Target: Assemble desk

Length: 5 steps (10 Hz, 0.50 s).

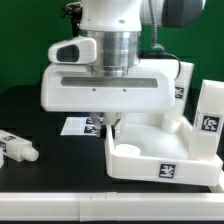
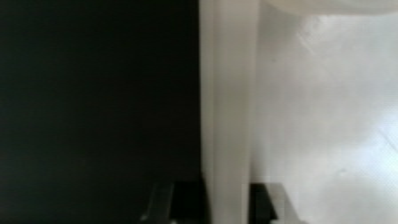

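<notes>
Black desk (image 1: 40, 112) is carrying a loose leg (image 1: 17, 148) and the rimmed white panel (image 1: 150, 160). Both fingers (image 2: 183, 205) are pinching the panel's upright rim, seemingly clamped on it, likely for repositioning it.

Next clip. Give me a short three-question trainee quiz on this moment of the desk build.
1. True or false: a leg lies on its side on the black table.
2. What sits between the fingers of the gripper? A) the rim of the panel B) a loose leg C) nothing
3. Fill in: the panel's rim faces ____.
Key: 1 true; 2 A; 3 up.
</notes>
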Each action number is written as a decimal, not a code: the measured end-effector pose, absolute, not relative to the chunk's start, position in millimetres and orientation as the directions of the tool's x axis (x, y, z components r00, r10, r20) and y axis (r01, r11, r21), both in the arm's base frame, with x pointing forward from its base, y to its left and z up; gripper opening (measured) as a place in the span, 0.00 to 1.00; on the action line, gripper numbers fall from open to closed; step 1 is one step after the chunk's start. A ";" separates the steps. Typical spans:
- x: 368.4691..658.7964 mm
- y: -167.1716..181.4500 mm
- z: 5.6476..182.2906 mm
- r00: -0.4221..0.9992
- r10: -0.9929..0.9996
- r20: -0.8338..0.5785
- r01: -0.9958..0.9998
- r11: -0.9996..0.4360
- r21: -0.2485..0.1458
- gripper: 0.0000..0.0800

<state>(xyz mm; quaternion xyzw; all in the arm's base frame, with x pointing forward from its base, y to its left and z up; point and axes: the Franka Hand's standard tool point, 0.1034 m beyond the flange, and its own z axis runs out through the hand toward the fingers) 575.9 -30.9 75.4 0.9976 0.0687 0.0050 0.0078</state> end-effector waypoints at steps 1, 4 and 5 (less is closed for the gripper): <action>575.4 -34.3 72.2 0.968 0.251 -0.004 0.251 -0.968 0.021 0.08; 574.1 -40.1 70.1 0.903 0.429 -0.030 0.430 -0.902 0.040 0.08; 589.4 -38.9 73.4 0.808 0.587 -0.044 0.589 -0.806 0.054 0.08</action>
